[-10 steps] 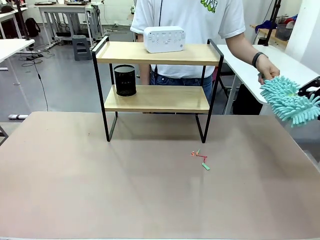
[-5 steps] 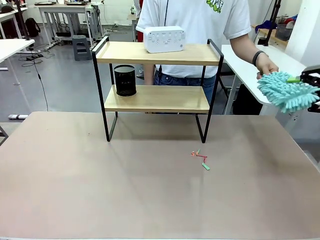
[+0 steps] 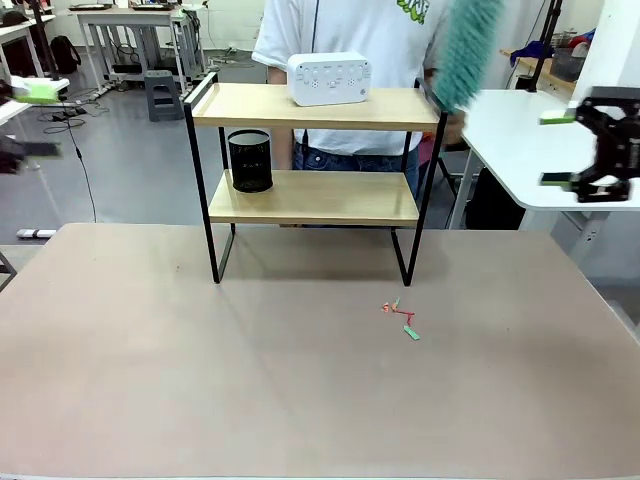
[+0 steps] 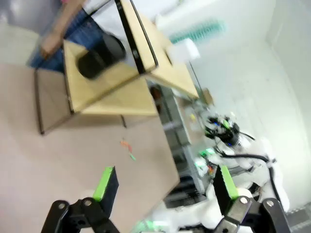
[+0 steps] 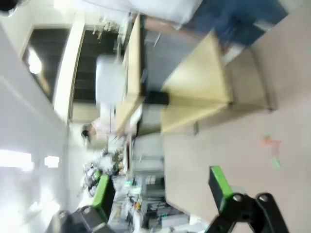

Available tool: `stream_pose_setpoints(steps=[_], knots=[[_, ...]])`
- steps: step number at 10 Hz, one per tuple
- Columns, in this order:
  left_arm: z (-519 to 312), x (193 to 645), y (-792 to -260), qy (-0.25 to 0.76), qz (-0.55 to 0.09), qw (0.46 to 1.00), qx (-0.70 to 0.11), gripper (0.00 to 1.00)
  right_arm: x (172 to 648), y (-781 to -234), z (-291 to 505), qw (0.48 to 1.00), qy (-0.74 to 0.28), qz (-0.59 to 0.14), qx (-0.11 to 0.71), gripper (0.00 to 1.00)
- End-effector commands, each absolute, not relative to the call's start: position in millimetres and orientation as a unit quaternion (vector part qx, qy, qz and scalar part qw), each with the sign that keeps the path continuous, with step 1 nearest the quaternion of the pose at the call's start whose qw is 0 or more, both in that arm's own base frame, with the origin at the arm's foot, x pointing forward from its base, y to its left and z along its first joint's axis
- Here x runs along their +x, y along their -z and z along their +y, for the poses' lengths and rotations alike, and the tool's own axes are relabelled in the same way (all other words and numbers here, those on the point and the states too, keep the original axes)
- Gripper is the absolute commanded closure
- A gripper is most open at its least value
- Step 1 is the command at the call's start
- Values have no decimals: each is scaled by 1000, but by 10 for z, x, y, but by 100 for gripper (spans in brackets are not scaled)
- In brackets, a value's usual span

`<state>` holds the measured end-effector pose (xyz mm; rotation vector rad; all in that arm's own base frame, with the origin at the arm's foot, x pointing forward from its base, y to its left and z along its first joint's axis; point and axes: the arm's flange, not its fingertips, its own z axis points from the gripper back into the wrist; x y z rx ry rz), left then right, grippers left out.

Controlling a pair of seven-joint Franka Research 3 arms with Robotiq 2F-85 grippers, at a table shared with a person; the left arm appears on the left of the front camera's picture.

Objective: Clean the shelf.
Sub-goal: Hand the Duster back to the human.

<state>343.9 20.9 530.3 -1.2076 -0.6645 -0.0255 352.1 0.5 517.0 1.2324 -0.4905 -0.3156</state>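
The shelf [image 3: 312, 197] stands at the table's far middle, with a white box [image 3: 329, 78] on its top board and a black cup [image 3: 250, 160] on the lower one. The person holds a teal fluffy duster [image 3: 468, 50] upright by the shelf's top right corner. My right gripper [image 3: 557, 148] hovers open and empty at the right, apart from the duster. At the far left edge my left gripper [image 3: 35, 120] is blurred, open and empty. The left wrist view has the shelf [image 4: 112, 92] tilted beyond its open gripper [image 4: 165, 184]. The shelf [image 5: 194, 87] lies sideways beyond the open gripper [image 5: 160, 189] in the right wrist view.
Small red and green scraps [image 3: 400, 318] lie on the brown table [image 3: 300, 390] in front of the shelf's right legs. A white table [image 3: 520, 140] stands behind my right gripper. The person stands right behind the shelf.
My right gripper has let go of the duster and stands open. The person has swung the duster up and left to the shelf's top corner. My left gripper has come into view.
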Motion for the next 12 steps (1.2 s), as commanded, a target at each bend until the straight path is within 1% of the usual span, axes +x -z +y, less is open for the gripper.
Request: stream_pose_setpoints(steps=[1,2,3,4,12], knots=[[-66,3620,-5049,2,-259,748,-611,0,3207,-4759,455,749,120,-151,633,0],[-222,3703,-4922,8,-244,763,-598,0,3239,-4669,651,751,112,-127,639,0],[-257,3778,-4834,-18,-231,779,-583,0,3256,-4607,743,778,88,-121,610,0],[-166,3651,-4967,9,-243,759,-604,0,3543,-5058,517,759,107,-154,624,0],[-166,3651,-4967,9,-243,759,-604,0,3543,-5058,517,759,107,-154,624,0]])
